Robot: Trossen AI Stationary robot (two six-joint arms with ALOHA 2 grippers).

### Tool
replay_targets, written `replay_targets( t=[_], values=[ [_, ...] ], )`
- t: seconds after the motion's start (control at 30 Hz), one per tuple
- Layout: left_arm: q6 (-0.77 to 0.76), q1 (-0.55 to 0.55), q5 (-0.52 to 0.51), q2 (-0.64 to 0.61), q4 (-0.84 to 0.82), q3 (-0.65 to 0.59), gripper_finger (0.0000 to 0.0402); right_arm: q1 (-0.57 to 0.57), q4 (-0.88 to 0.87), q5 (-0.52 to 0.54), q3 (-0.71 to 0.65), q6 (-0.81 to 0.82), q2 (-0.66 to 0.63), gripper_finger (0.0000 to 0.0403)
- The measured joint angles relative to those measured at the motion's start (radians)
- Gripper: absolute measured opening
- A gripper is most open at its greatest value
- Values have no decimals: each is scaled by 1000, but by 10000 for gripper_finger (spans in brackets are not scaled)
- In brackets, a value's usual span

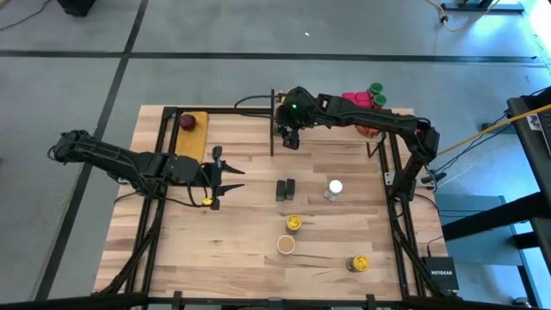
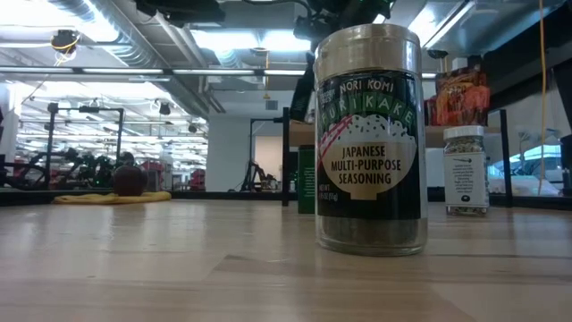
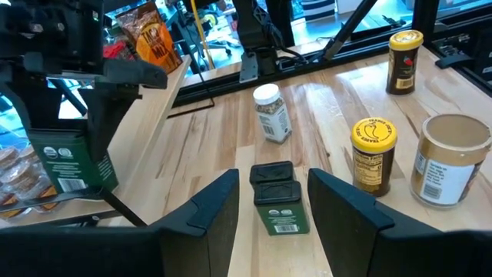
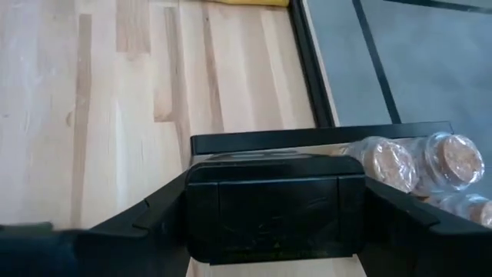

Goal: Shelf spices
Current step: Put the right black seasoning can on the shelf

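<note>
My right gripper (image 1: 290,136) is shut on a dark green rectangular tin (image 4: 273,208) at the left end of the shelf (image 1: 331,129), a pale board on a black frame. Red boxes (image 1: 357,102), green-lidded jars (image 1: 376,90) and an orange packet (image 2: 460,94) stand at the shelf. My left gripper (image 1: 234,178) is open and level over the table, pointing at two dark tins (image 3: 273,192) that stand upright. Standing on the table are a white-lidded jar (image 1: 335,188), two yellow-lidded jars (image 1: 293,223) (image 1: 358,263) and a tan-lidded jar (image 1: 286,244). My right gripper pinches the green tin by its upper end (image 3: 61,138) between the two fingers, coming from above and pointing down. The tin hangs upright below the fingers (image 3: 73,165). Whether its bottom rests on anything, I cannot tell.
A dark red round thing (image 1: 187,121) sits on a yellow pad at the table's far left. Black frame rails (image 1: 155,215) run along the table's left and right sides. Jars with tan lids (image 4: 388,163) sit by the shelf's frame, right beside the held tin.
</note>
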Motion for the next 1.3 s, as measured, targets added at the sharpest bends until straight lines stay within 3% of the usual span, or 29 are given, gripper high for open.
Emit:
replay_targets(
  t=[0.3, 0.67, 0.9, 1.3],
  values=[
    [2, 0, 0, 0, 0, 0, 150, 0, -9, 28, 0, 3, 0, 286],
    [3, 0, 0, 0, 0, 0, 150, 0, 1, 30, 0, -4, 0, 387],
    [3, 0, 0, 0, 0, 0, 150, 0, -25, 171, 71, -33, 0, 392],
    [2, 0, 0, 0, -5, 0, 150, 55, -404, 76, 301, 73, -6, 392]
  ],
)
